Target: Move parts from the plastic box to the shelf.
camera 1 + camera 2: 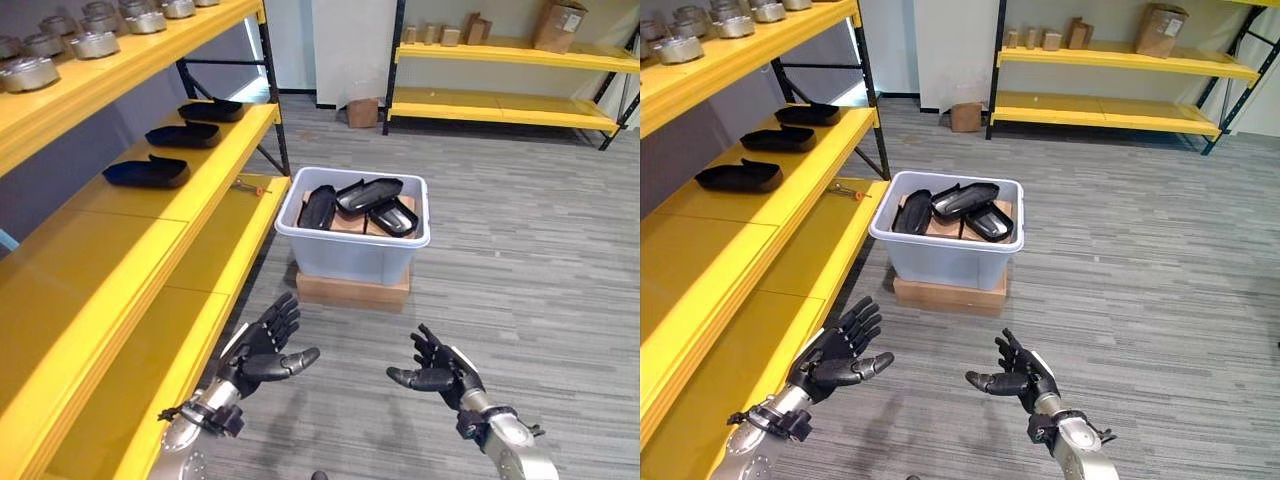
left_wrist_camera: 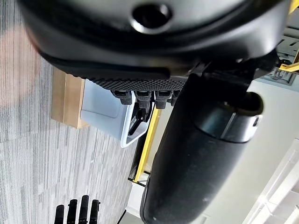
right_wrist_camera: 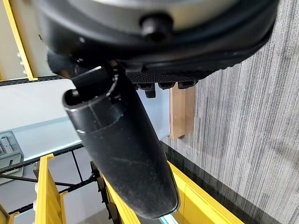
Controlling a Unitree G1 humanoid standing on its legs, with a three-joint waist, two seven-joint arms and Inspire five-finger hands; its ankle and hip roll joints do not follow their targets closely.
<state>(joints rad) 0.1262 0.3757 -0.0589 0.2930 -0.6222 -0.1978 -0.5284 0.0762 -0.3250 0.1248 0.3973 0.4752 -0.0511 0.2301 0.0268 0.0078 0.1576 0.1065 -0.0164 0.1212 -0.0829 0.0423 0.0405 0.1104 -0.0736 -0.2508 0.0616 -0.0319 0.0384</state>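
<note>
Plastic box: pale grey-blue, open top, sits on a flat wooden block on the grey floor, just right of the yellow shelf. Inside the box: several glossy black parts, elongated shells, piled loosely and overlapping, some leaning on the box's left wall; brown cardboard shows under them. Shelf middle level carries three more black parts in a row: near one, middle one, far one, each apart from the next. A small tool lies on the shelf edge close to the box's left rim. Upper shelf level holds a row of round metal castings. Second yellow rack at the back of the room with cardboard boxes on top; one small carton on the floor beside it. Left hand: low in front of the box, near the shelf's lower edge, palm turned inward, fingers spread and relaxed, thumb pointing right, holding nothing. Right hand: level with it, well apart, palm inward, fingers loosely bent but not closed, thumb pointing left, empty. Both hands are short of the box and touch nothing.
</note>
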